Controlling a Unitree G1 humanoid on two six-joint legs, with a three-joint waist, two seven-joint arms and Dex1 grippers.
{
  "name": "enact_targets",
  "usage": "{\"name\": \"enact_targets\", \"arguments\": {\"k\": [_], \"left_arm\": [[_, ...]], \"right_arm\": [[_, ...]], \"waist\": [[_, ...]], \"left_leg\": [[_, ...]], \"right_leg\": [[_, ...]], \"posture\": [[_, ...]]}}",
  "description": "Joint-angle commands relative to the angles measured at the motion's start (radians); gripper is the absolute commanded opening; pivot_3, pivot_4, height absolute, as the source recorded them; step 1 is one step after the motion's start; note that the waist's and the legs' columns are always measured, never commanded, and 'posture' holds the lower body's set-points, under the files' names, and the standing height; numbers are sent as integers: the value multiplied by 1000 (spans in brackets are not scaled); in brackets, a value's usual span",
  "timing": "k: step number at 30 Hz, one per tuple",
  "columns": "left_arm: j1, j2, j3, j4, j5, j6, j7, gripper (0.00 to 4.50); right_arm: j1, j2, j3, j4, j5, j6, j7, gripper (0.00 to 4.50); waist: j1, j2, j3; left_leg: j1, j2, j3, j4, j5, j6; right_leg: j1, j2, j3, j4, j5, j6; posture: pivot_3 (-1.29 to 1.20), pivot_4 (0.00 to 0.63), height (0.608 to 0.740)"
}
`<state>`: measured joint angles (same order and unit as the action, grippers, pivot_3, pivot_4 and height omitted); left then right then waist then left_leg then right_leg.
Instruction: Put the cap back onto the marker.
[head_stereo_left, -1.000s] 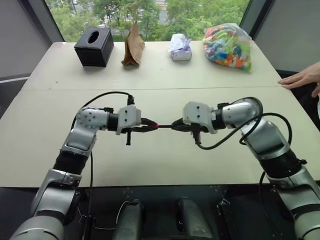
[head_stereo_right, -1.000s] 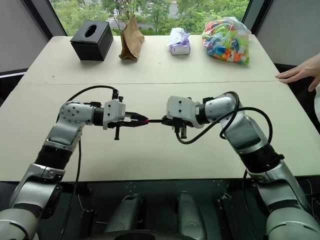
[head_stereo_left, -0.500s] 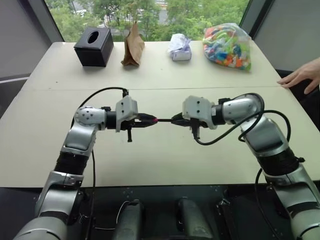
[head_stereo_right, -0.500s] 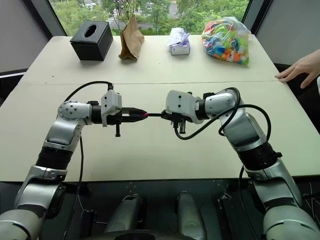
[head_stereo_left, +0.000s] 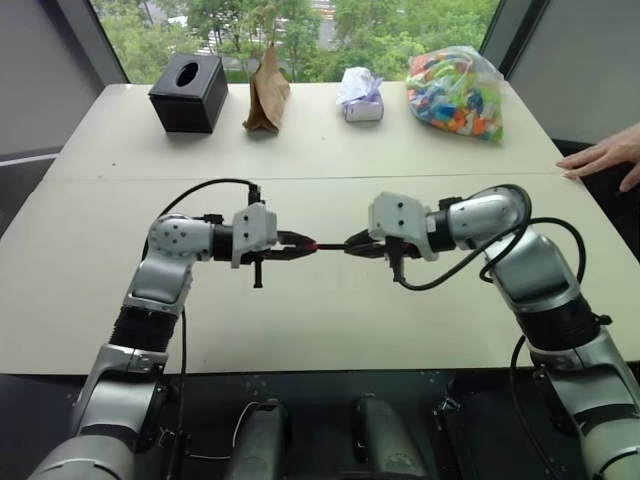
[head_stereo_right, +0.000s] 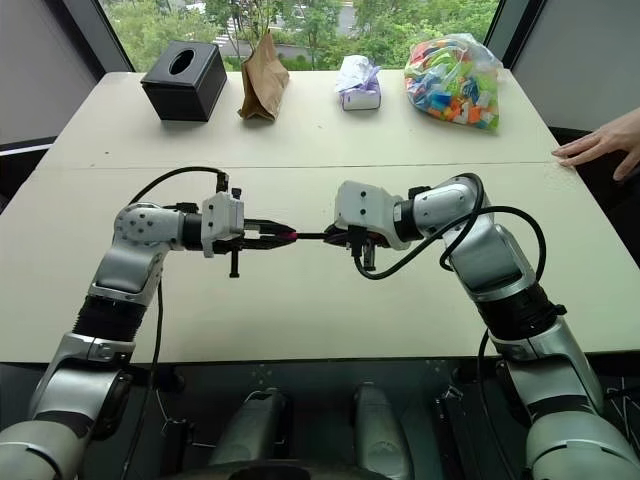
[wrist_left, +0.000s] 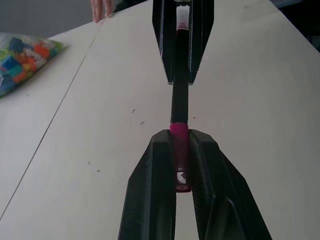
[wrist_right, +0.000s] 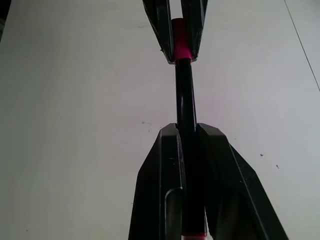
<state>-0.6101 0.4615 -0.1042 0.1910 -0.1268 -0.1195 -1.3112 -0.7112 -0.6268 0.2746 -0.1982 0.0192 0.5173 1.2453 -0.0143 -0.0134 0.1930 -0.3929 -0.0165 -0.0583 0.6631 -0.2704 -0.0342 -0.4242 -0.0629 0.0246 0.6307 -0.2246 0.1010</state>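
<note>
Above the middle of the table, my two grippers point at each other. The left gripper (head_stereo_left: 306, 245) is shut on the small red cap (wrist_left: 179, 150). The right gripper (head_stereo_left: 351, 244) is shut on the thin black marker (wrist_right: 185, 95). The marker stretches level between them. Its free end meets the mouth of the cap (wrist_right: 180, 42), in line with it. How deep the end sits inside the cap I cannot tell. A red band shows on the marker's far end between the right gripper's fingers.
Along the far edge of the beige table (head_stereo_left: 300, 320) stand a black tissue box (head_stereo_left: 188, 92), a brown paper bag (head_stereo_left: 266, 95), a white tissue packet (head_stereo_left: 360, 97) and a clear bag of coloured blocks (head_stereo_left: 455, 92). A person's hand (head_stereo_left: 603, 157) rests at the right edge.
Both grippers keep their grips and stay almost in place, cap and marker still end to end. The person's hand at the right edge has shifted a little.
</note>
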Motion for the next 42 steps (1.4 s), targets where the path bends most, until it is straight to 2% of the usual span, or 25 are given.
{"name": "enact_targets", "arguments": {"k": [1, 25, 42], "left_arm": [[-61, -67, -48, -78, -61, -78, -2, 0], [-78, -72, -97, -26, -35, -100, -107, 0], [-64, -63, -106, 7, 47, -123, -81, 0]], "right_arm": [[-12, 80, 95, -65, 66, -20, 32, 33], [-35, 113, 136, -79, 23, -20, 40, 33], [-57, 131, 108, -104, 17, 2, 32, 33]], "waist": [[0, 0, 0], [0, 0, 0], [0, 0, 0]], "left_leg": [[0, 0, 0, 0, 0, 0], [0, 0, 0, 0, 0, 0], [0, 0, 0, 0, 0, 0]], "right_leg": [[0, 0, 0, 0, 0, 0], [0, 0, 0, 0, 0, 0], [0, 0, 0, 0, 0, 0]], "posture": [[0, 150, 740], [0, 150, 740], [0, 150, 740]]}}
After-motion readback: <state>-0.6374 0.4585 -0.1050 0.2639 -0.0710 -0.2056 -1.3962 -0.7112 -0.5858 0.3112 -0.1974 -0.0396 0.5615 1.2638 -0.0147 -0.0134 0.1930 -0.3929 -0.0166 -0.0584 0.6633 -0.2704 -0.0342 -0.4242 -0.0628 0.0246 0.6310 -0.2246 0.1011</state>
